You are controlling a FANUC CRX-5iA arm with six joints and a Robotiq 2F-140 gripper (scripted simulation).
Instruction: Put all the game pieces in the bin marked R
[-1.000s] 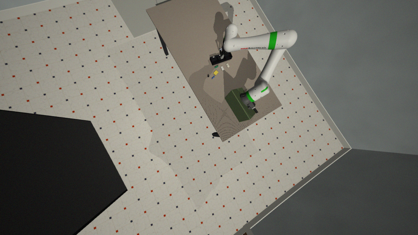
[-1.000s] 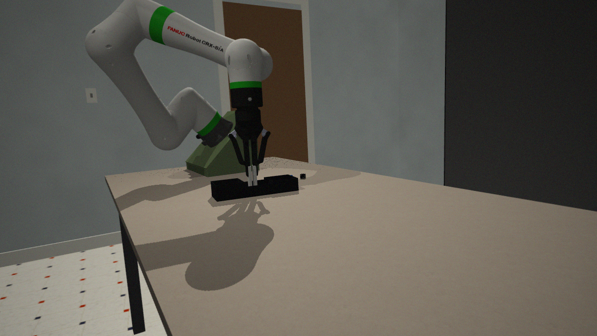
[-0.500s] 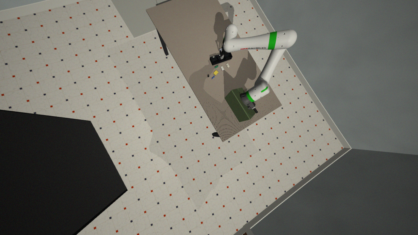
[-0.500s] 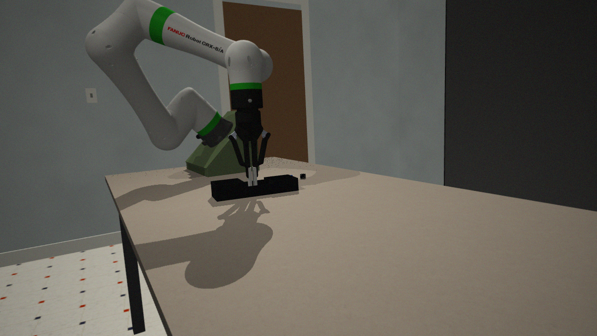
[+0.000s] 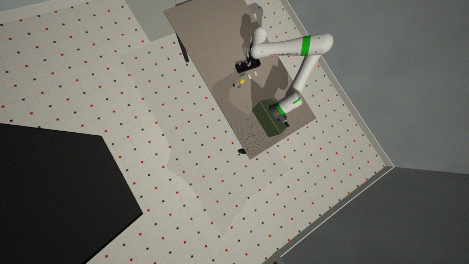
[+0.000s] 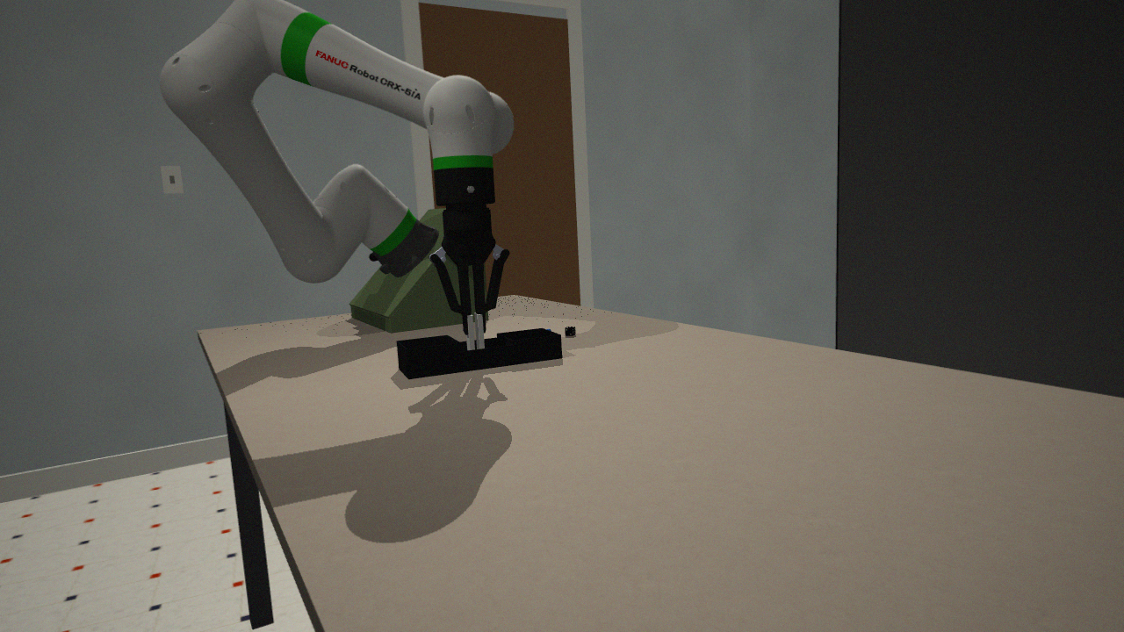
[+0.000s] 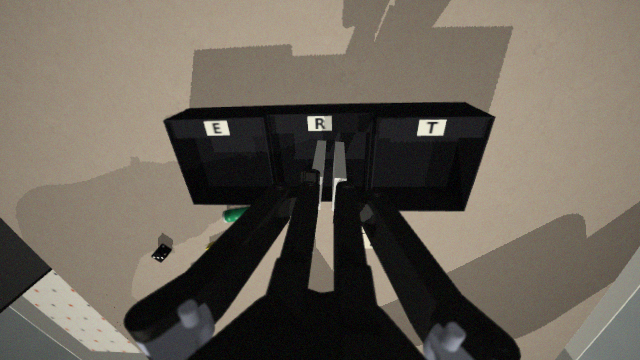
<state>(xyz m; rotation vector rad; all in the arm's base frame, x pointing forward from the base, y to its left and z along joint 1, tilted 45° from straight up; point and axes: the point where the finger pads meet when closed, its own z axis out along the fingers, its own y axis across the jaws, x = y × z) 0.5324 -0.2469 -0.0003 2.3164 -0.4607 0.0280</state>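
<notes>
My beige worktop (image 5: 209,36) (image 6: 707,471) (image 7: 100,75) carries a black three-part bin (image 5: 239,69) (image 6: 440,359) (image 7: 216,165), a black die (image 5: 233,84) (image 6: 569,331) (image 7: 161,253), a yellow square piece (image 5: 242,81), a green piece (image 5: 242,74) (image 7: 235,215), a blue piece (image 5: 239,87), two whitish pieces (image 5: 255,73) and a green wedge-shaped mount (image 5: 263,118) (image 6: 385,302).

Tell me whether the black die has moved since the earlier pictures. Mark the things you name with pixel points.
No. In the exterior view, the black die (image 5: 233,84) (image 6: 569,331) (image 7: 161,253) sits just past the right end of the black bins (image 5: 247,69) (image 6: 432,360) (image 7: 430,108), the same gap as before.
</notes>
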